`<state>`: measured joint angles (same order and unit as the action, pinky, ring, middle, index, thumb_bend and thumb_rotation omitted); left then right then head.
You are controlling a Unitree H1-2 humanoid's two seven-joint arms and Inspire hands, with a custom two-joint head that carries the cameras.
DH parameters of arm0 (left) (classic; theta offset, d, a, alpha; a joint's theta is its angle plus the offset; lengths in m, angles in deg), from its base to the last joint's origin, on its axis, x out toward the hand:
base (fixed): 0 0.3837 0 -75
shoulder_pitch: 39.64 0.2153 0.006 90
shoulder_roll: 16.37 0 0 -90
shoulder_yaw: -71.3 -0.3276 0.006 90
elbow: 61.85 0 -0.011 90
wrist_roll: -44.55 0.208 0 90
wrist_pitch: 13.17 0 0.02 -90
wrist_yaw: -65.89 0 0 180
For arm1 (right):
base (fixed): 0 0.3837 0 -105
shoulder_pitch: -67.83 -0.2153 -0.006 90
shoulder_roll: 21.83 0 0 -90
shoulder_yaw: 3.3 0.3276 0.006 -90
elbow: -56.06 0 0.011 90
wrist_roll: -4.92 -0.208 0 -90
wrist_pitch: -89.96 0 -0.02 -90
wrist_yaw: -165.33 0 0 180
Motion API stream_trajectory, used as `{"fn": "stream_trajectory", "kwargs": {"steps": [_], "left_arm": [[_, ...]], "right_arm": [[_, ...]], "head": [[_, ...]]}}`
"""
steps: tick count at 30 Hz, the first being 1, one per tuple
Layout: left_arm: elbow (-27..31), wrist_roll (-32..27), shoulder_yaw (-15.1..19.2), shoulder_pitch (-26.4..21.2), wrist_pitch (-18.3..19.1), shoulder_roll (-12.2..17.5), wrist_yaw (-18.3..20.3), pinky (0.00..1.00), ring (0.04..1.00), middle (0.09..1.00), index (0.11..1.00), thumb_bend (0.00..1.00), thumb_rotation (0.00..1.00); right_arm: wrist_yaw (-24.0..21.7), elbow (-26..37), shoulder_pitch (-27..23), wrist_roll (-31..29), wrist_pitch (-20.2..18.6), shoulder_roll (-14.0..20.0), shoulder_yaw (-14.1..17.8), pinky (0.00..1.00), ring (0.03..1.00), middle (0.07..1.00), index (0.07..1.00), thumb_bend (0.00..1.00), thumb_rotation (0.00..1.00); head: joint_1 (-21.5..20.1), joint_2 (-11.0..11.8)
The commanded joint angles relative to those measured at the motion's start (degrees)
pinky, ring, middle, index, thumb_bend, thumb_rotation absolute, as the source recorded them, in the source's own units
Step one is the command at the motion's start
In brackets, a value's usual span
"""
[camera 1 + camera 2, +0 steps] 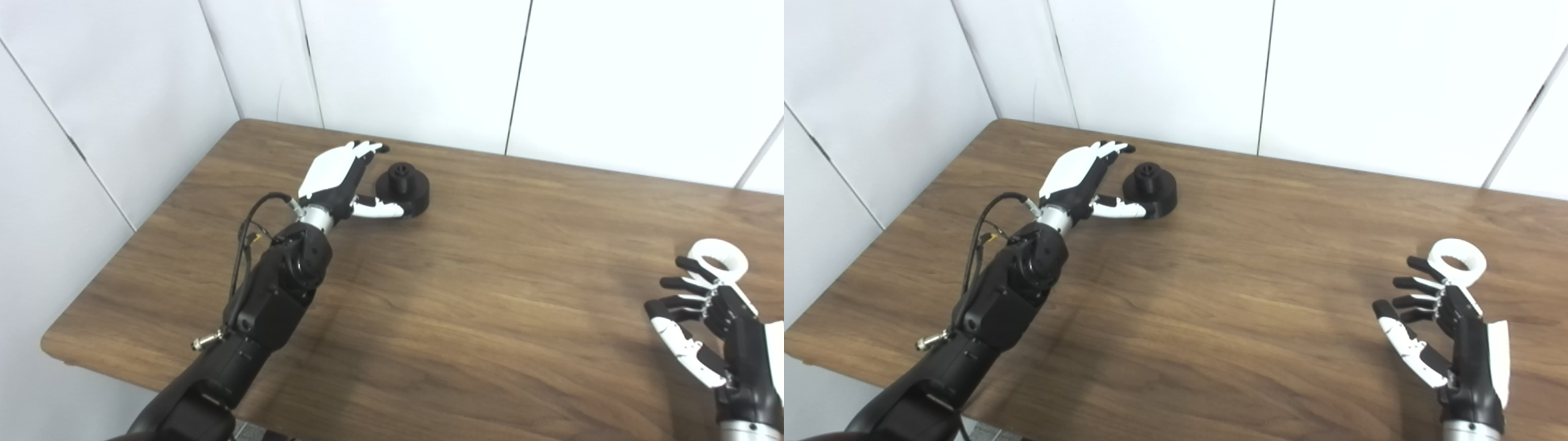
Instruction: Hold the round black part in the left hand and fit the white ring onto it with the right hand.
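Left eye: left hand spread, holding nothing, thumb touching black part near table far edge.

Right eye: right hand part shut, empty, just before white ring lying near right edge. Bare wood between hands.

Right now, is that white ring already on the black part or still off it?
Off. The white ring lies on the table beside the part-shut right hand, far from the round black part.
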<state>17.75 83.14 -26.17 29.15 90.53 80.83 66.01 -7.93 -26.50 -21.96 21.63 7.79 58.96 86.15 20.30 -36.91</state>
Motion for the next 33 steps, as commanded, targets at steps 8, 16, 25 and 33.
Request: {"fn": "stream_trajectory", "kwargs": {"steps": [8, 16, 25, 33], "left_arm": [[-3.5, 4.43, -1.74, -3.85, 1.48, 2.11, -2.14, 0.94, 1.0, 0.991, 0.888, 0.97, 0.5], [-6.25, 4.68, -2.22, -4.58, 1.51, 1.92, -3.02, 0.94, 1.0, 0.992, 0.889, 0.99, 0.53], [-8.7, 3.32, -2.35, -4.99, 1.27, 1.42, -3.28, 0.94, 1.0, 0.988, 0.891, 0.96, 0.5], [-11.69, 2.28, -2.96, -6.17, 0.85, 0.46, -4.48, 0.94, 1.0, 0.979, 0.886, 0.97, 0.51]], "right_arm": [[0.13, 0.42, -0.37, -0.94, 2.55, 0.45, 0.45, 0.45, 0.555, 0.654, 0.756, 0.57, 0.35], [0.17, 0.5, -0.32, -0.73, 2.36, 0.47, 0.51, 0.46, 0.562, 0.66, 0.756, 0.58, 0.36], [0.14, 0.69, -0.39, -0.5, 2.23, 0.52, 0.5, 0.46, 0.565, 0.666, 0.754, 0.58, 0.36], [0.25, 1.27, -0.3, 0.0, 1.74, 0.44, 0.55, 0.46, 0.564, 0.666, 0.754, 0.58, 0.37]], "head": [[-0.12, -0.19], [-0.29, -0.24], [-0.66, -0.4], [-1.16, -0.47]]}}
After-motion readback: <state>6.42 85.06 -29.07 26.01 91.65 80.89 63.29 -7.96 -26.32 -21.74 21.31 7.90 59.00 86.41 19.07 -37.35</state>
